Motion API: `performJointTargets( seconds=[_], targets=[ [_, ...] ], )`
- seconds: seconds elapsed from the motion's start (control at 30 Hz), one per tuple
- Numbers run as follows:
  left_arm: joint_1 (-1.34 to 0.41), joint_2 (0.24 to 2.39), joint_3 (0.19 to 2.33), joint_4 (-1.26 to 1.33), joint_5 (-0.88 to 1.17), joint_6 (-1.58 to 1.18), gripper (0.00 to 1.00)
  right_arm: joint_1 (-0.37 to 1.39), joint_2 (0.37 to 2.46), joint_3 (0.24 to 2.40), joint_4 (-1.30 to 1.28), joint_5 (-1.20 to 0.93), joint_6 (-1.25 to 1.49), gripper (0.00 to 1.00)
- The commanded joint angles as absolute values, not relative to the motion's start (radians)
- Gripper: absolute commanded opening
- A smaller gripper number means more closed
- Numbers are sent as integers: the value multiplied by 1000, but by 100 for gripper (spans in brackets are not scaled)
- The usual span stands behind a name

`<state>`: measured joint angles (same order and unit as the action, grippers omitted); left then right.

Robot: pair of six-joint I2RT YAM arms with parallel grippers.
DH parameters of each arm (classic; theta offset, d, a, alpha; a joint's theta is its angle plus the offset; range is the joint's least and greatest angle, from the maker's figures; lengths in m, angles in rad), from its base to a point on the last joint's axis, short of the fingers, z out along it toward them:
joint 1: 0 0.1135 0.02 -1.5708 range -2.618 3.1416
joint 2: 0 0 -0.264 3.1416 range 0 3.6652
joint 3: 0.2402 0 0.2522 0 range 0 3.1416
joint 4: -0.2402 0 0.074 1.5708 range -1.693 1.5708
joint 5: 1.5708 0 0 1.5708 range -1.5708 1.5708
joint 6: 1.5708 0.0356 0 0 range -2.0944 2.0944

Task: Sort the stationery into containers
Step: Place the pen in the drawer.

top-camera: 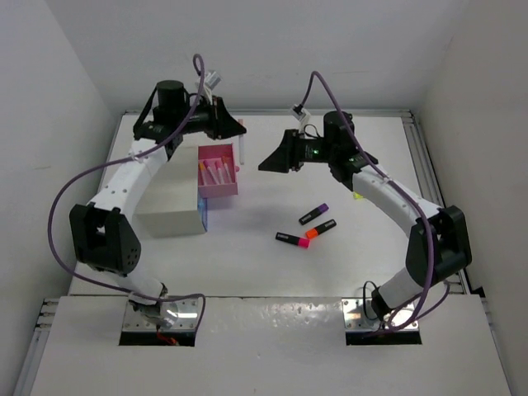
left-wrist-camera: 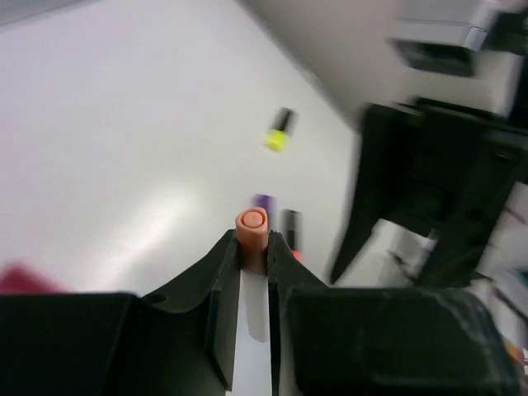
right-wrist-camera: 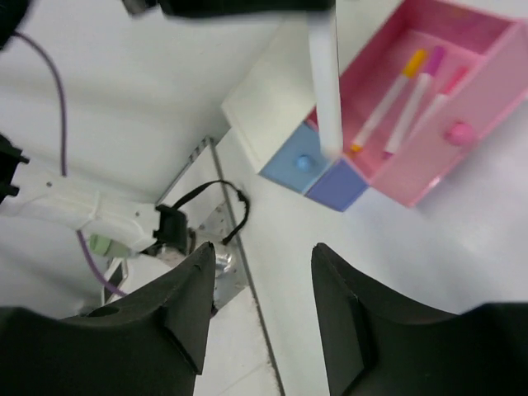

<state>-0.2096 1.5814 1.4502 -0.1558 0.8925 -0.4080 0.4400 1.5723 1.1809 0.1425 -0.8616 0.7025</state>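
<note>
Left claw (left-wrist-camera: pixel 254 246) is pinched shut on a white pen (left-wrist-camera: pixel 252 223) with an orange tip. I have it hanging by the far-right corner of the open pink drawer (top-camera: pixel 221 188), left of centre on the bench (top-camera: pixel 272 272). Right claw (right-wrist-camera: pixel 260 252) is spread, nothing in it. Highlighters (top-camera: pixel 314 214) lie mid-bench, toward the right edge.

Robotics laboratory test cell. 2 cabled arms (top-camera: pixel 124 186) are bolted to a metal plate (top-camera: pixel 272 330); bare white walls (top-camera: pixel 280 49) enclose the table (top-camera: pixel 247 264).
</note>
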Motion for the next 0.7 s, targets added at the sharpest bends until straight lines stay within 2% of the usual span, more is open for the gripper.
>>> performJointTargets(
  seconds=[0.0, 0.13, 0.47, 0.5, 0.6, 0.63, 0.67],
  targets=[
    [-186, 1652, 1632, -541, 537, -56, 0, 397, 1549, 1212, 73, -812, 640, 50],
    [-186, 1723, 1706, -644, 315, 27, 0, 377, 1569, 1221, 9, -798, 566, 48],
    [-199, 1776, 1697, -716, 219, 78, 7, 376, 1628, 1256, -51, -792, 520, 46],
    [-198, 1778, 1692, -725, 227, 80, 10, 377, 1631, 1262, -57, -784, 509, 46],
    [-198, 1764, 1672, -732, 283, 78, 28, 376, 1647, 1273, -71, -753, 492, 46],
    [-201, 1750, 1658, -726, 299, 75, 39, 374, 1660, 1278, -71, -740, 491, 46],
    [-199, 1741, 1654, -707, 320, 71, 43, 374, 1666, 1291, -72, -724, 491, 46]
  ],
)
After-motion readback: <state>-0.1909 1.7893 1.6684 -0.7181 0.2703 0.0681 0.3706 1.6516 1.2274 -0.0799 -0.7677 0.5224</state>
